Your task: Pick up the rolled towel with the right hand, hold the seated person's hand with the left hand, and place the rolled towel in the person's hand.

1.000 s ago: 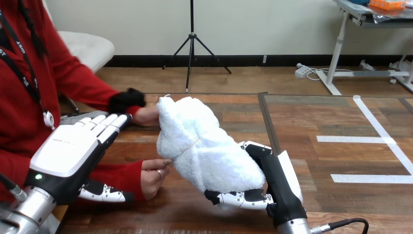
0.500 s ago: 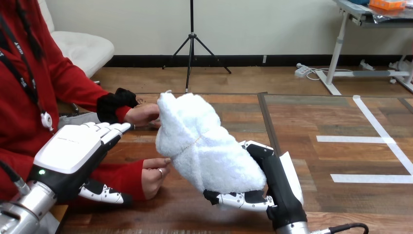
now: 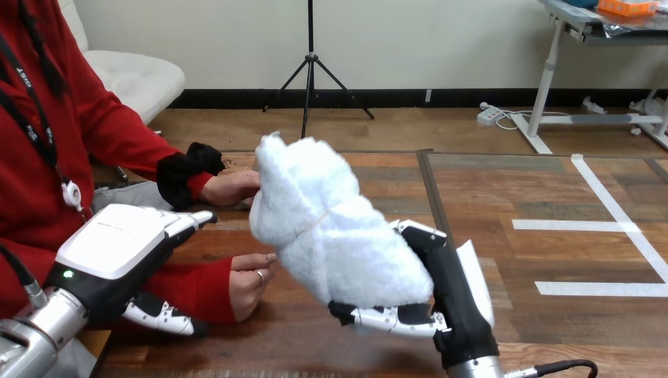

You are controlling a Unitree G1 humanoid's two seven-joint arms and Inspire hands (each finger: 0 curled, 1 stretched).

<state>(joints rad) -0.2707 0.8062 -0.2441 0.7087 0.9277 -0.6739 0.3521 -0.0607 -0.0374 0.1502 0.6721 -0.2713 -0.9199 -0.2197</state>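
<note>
A white rolled towel (image 3: 331, 228) is held up above the table's middle, tilted with its top end toward the left. My right hand (image 3: 445, 287) is shut on its lower end, thumb under it. The person's hand at the upper left (image 3: 228, 187) rests on the table right behind the towel's top end. The person's nearer hand (image 3: 250, 277), in a red sleeve, lies loosely curled on the table just left of the towel. My left hand (image 3: 118, 248) hovers back-up over that red forearm, left of the nearer hand and apart from it.
The wooden table (image 3: 551, 260) stretches to the right with white tape lines (image 3: 622, 213) on it. The person's torso and arms take up the left side.
My left hand has dipped and edged slightly right over the person's forearm. The towel's top end has lifted a little. The person's upper hand has stayed behind the towel.
</note>
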